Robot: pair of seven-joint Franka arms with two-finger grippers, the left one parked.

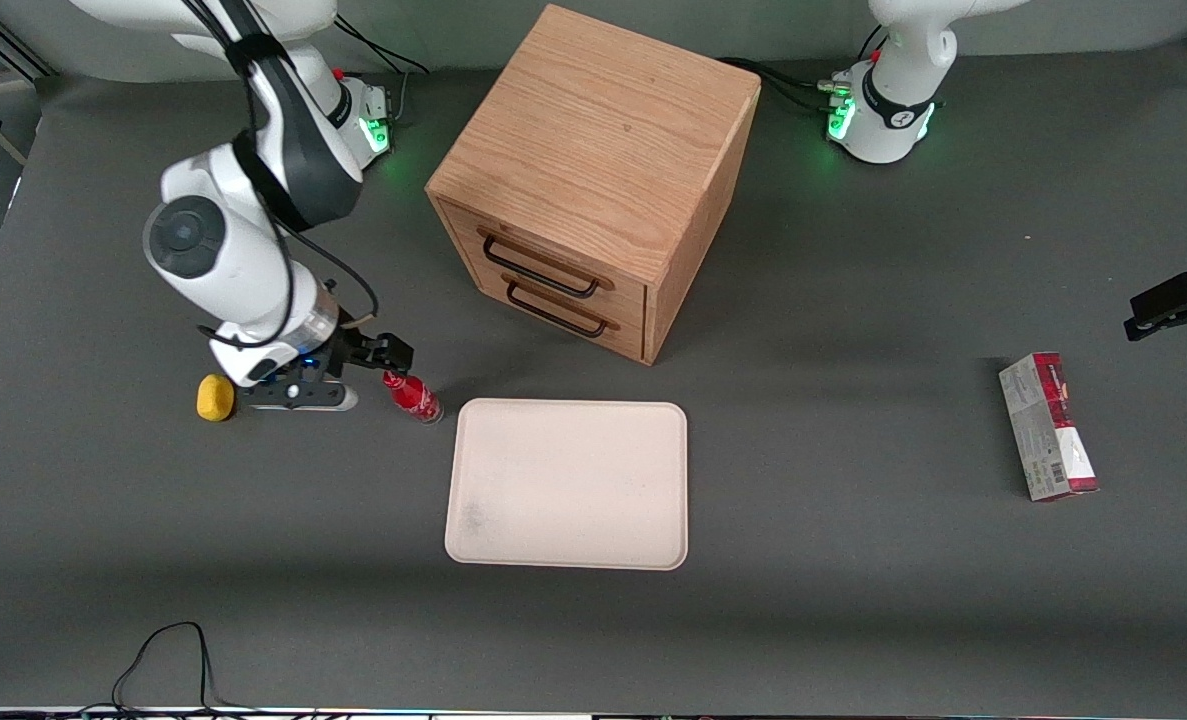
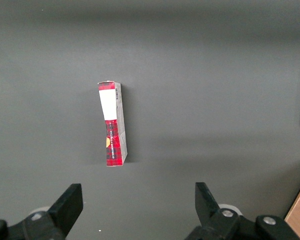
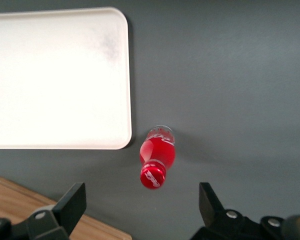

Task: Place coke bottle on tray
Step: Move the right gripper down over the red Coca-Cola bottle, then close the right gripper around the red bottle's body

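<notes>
The coke bottle (image 1: 413, 397), small and red with a red cap, stands on the dark table just off the corner of the tray (image 1: 568, 485) that lies toward the working arm's end. The tray is cream-beige, flat and bare, with a grey smudge. My right gripper (image 1: 385, 358) hovers well above the bottle's cap, open and empty. In the right wrist view the bottle (image 3: 156, 159) shows cap-up between the spread fingers of the gripper (image 3: 142, 202), apart from both, next to the tray's rounded corner (image 3: 115, 135).
A wooden drawer cabinet (image 1: 593, 180) with two black handles stands farther from the front camera than the tray; its corner shows in the right wrist view (image 3: 40, 207). A yellow object (image 1: 215, 397) lies beside the gripper. A red-and-grey carton (image 1: 1048, 427) lies toward the parked arm's end.
</notes>
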